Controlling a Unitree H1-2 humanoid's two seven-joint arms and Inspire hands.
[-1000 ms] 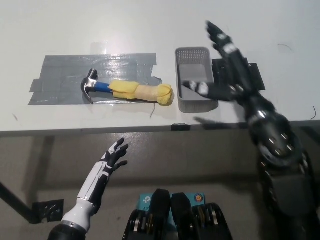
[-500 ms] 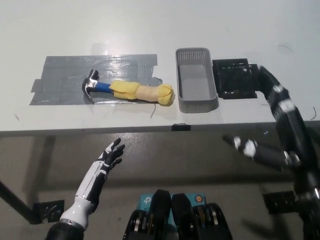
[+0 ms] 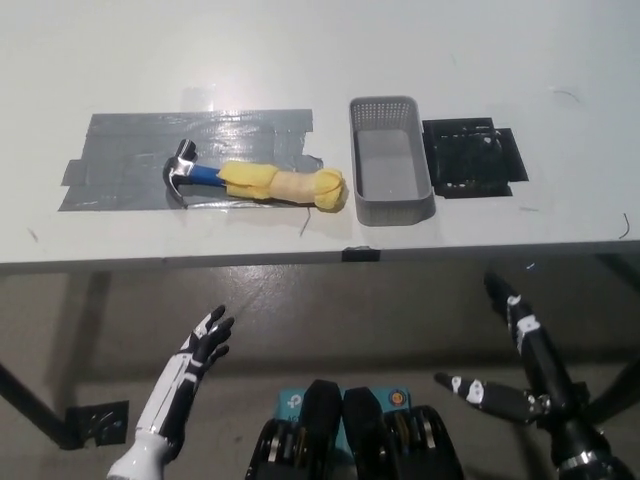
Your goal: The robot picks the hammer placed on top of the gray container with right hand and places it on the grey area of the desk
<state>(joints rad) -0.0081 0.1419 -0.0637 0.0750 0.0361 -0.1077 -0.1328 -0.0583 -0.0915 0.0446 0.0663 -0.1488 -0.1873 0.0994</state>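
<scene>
Below the desk edge at the far left, the white left hand (image 3: 200,345) hangs with fingers spread, holding nothing. Up on the desk (image 3: 300,40), the hammer (image 3: 258,181) lies on the grey tape patch (image 3: 130,160), its head well inside the patch, its yellow-wrapped handle reaching the patch's right edge and a little past it. So the task looks done, and little can go wrong unless a hand comes back up: a swipe along the front edge could knock the handle and roll the hammer off the tape, or nudge the container (image 3: 390,172), which sits just beside the handle's end and near the desk's front edge. A black mat (image 3: 472,158) lies just right of it. Beyond and around these things the desk is bare. Low at the right, the black right hand (image 3: 515,360) is spread and empty, well apart from the desk, with open air around it.
</scene>
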